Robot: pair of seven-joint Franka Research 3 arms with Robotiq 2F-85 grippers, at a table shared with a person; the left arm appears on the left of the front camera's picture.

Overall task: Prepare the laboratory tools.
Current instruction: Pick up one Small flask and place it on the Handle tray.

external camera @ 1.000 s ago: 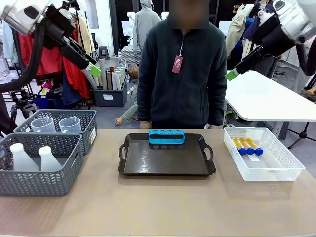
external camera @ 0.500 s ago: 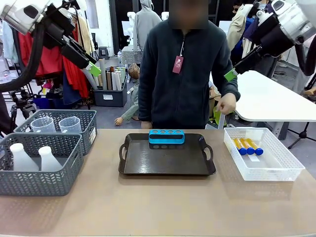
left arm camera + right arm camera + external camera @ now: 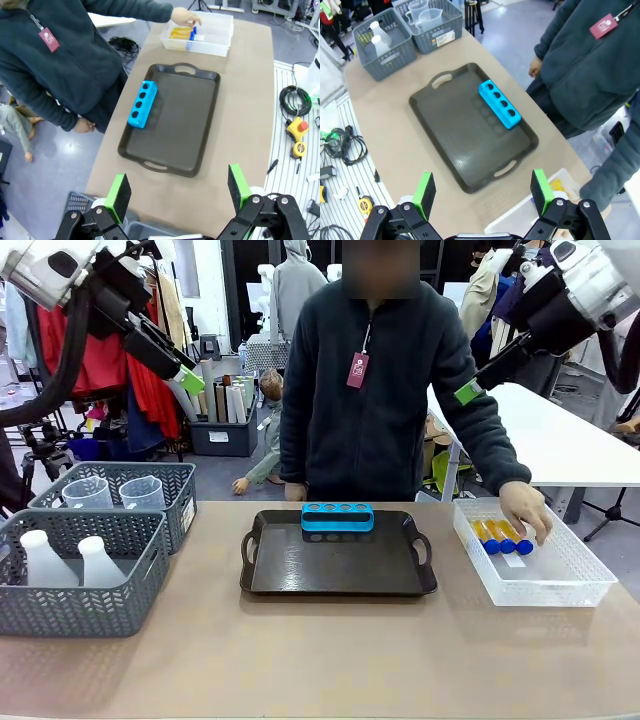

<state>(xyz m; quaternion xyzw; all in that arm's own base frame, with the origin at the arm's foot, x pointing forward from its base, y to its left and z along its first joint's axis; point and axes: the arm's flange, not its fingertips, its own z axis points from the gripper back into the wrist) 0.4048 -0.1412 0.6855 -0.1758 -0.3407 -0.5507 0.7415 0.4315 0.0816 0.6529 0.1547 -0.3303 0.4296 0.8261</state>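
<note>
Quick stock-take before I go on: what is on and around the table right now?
table: one, tan, between robot and person
tray: one, black, handled, middle of the table
rack: one, blue, four empty holes, on the tray's far edge
grey baskets: two, robot's left of the table, one behind the other
flasks: two, translucent white, in the near grey basket
beakers: two, clear, in the far grey basket
white basket: one, robot's right of the table
tubes: three showing, amber with blue caps, lying in the white basket
person's hand: one, reaching into the white basket over the tubes
left gripper: open, raised high
right gripper: open, raised high
</note>
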